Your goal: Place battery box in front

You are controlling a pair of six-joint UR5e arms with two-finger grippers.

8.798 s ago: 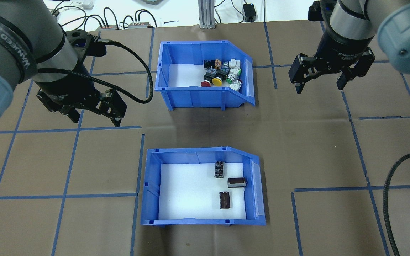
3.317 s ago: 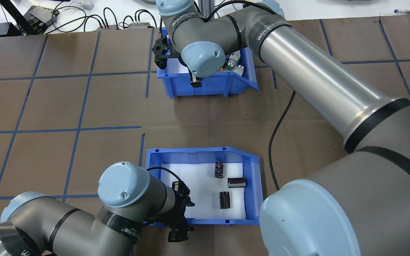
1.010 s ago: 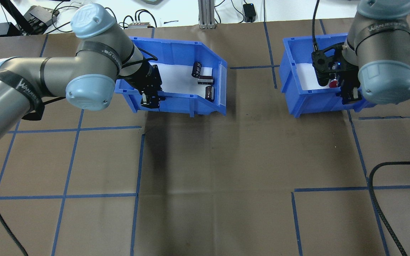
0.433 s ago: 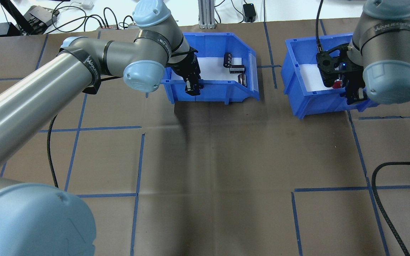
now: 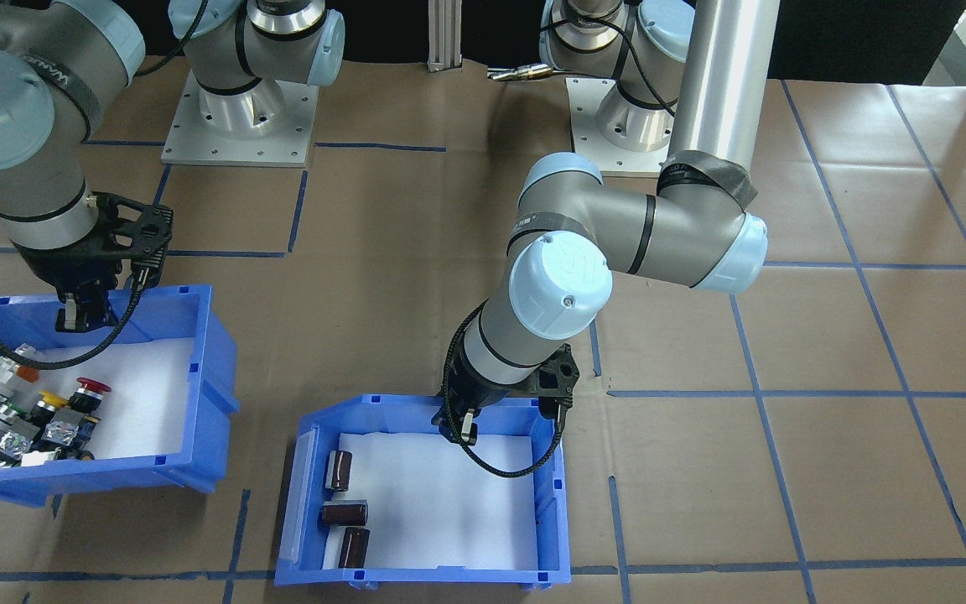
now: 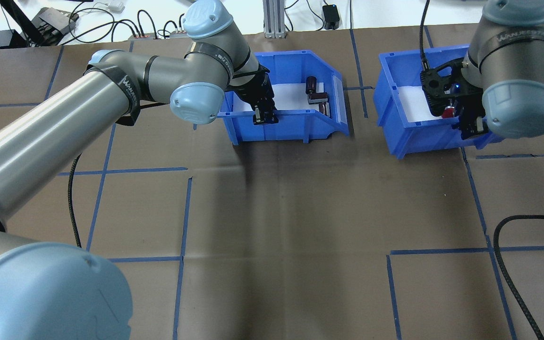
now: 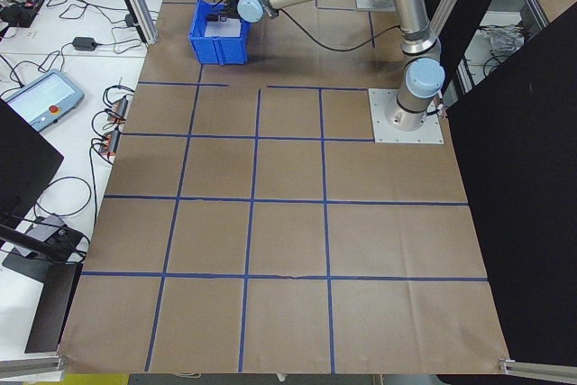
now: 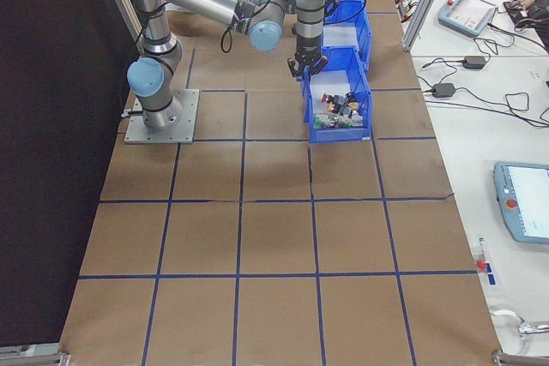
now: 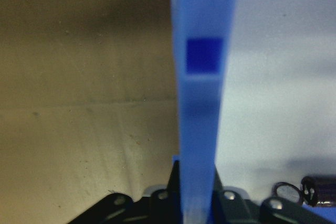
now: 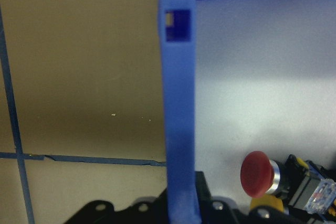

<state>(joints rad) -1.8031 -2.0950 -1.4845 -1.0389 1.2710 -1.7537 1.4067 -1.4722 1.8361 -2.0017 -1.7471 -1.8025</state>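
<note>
Nearest the robot, the left gripper (image 6: pixel 264 114) was clenched on the near wall of the blue plastic battery box (image 6: pixel 287 126), at the table's far middle; alongside, the right gripper (image 6: pixel 470 127) pinched the blue switch bin (image 6: pixel 418 137).

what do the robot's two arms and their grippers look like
Both arms are metallic grey tubes with pale blue round joint caps and black bands at the joints, some bearing white lettering. The left gripper and right gripper are black two-finger units on black wrist brackets. A black braided cable loops off each wrist. A small blue light glows on the right wrist bracket. Each arm stands on a square silver base plate.
</note>
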